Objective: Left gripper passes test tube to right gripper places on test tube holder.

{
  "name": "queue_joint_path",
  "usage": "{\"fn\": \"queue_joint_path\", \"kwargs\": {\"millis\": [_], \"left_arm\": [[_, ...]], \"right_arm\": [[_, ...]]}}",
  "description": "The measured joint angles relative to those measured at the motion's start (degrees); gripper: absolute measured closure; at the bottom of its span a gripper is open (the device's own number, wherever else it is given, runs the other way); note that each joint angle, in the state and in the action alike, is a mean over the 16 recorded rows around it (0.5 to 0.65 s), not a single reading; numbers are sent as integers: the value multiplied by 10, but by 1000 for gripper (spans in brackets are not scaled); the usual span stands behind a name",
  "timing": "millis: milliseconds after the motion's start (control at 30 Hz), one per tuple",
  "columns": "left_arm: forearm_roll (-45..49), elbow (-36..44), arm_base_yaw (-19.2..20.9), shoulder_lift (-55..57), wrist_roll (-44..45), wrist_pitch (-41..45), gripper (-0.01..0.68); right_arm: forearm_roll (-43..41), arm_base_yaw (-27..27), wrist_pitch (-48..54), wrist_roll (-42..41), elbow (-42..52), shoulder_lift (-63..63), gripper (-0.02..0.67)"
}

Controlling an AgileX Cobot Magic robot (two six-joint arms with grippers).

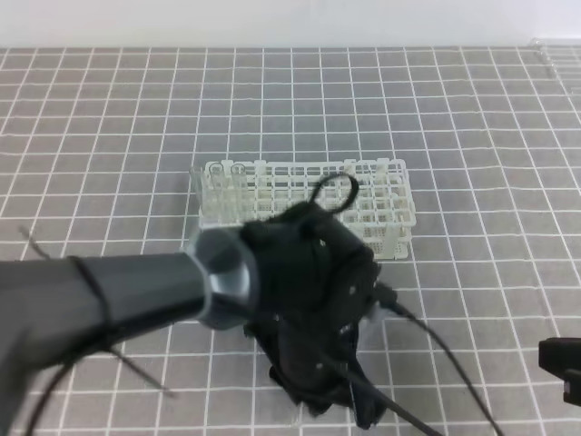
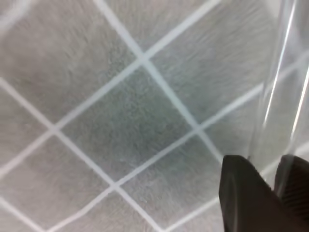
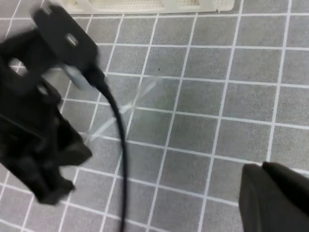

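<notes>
The test tube (image 2: 277,72) is a clear glass tube lying low over the grey gridded mat. In the left wrist view it runs between the two black fingers of my left gripper (image 2: 276,186), which press on it from both sides. The right wrist view shows the test tube (image 3: 126,107) as a faint diagonal streak whose lower end meets the left gripper (image 3: 53,159). From above, the left gripper (image 1: 318,404) points down in front of the white test tube holder (image 1: 304,195) and hides the tube. My right gripper (image 1: 563,368) sits shut at the lower right, apart from both.
The holder's near edge (image 3: 140,6) shows at the top of the right wrist view. A black cable (image 1: 436,350) trails from the left arm across the mat toward the front. Another cable (image 1: 136,368) lies at the left. The grid mat (image 1: 472,118) spreads around the rack.
</notes>
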Motion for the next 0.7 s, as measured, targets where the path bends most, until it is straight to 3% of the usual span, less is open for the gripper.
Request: {"fn": "queue_joint_path", "kwargs": {"millis": [333, 700], "left_arm": [[14, 32, 5, -112, 28, -73, 614], [13, 252, 53, -314, 24, -278, 614]], "right_arm": [[11, 0, 45, 1, -20, 0, 662], [54, 16, 78, -9, -68, 33, 662]]}}
